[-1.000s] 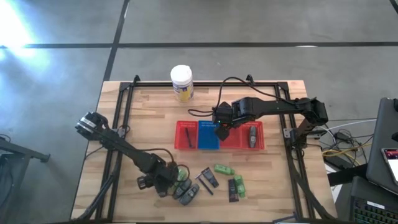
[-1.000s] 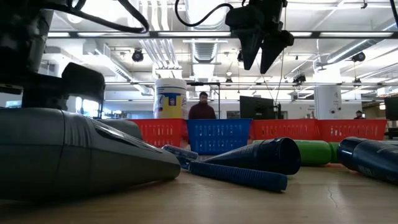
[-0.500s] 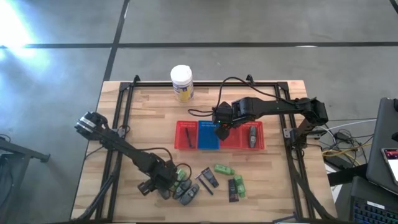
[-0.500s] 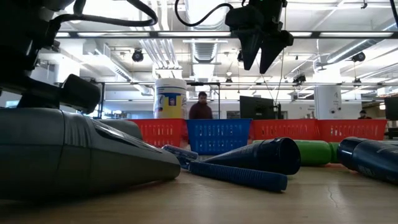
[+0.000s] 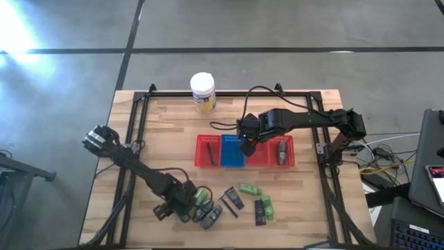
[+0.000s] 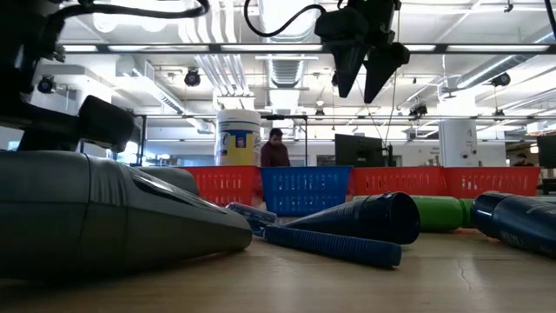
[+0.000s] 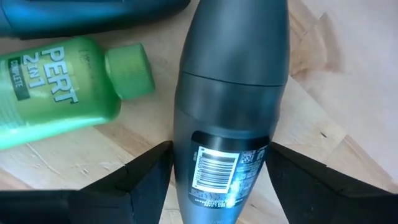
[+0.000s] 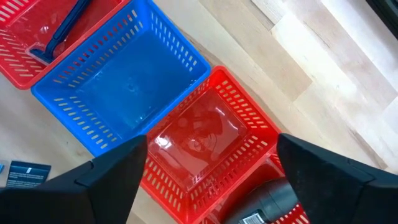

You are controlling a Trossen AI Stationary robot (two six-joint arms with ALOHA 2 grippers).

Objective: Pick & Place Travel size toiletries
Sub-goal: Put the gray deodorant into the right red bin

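Wooden table [image 5: 166, 125], open hall behind; blue basket [image 8: 124, 93] and red basket [image 8: 205, 143] directly below right gripper [image 6: 363, 74], fingers spread wide, nothing held; left gripper [image 7: 214, 180] low at near edge, fingers parted astride grey oval bottle [image 7: 230, 106], grip unclear; green bottle [image 7: 62, 87] just beside it

Two dark jointed arms, black cables

One camera looks straight down on the whole bench [image 5: 166, 125]; another sits at benchtop height; both share the blue basket [image 5: 232, 151].
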